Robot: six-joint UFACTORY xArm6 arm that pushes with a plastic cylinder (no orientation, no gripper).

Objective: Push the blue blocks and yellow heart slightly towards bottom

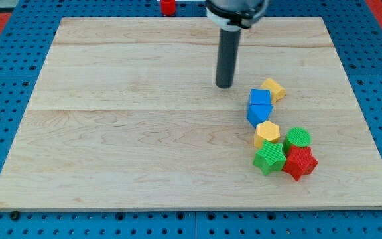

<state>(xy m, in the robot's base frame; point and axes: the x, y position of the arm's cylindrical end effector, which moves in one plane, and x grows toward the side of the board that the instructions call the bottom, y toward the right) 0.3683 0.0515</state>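
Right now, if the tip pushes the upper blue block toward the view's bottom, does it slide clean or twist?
Likely stiff and light: the small blue plastic cube should slide, not tip, on the smooth wooden board. It touches the second blue block, so both probably move together and may twist. My tip sits up-left of it, apart.

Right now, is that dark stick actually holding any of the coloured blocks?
No, nothing is held. My tip is only a bare rod end resting on the board, apart from the upper blue block, to that block's left in the view.
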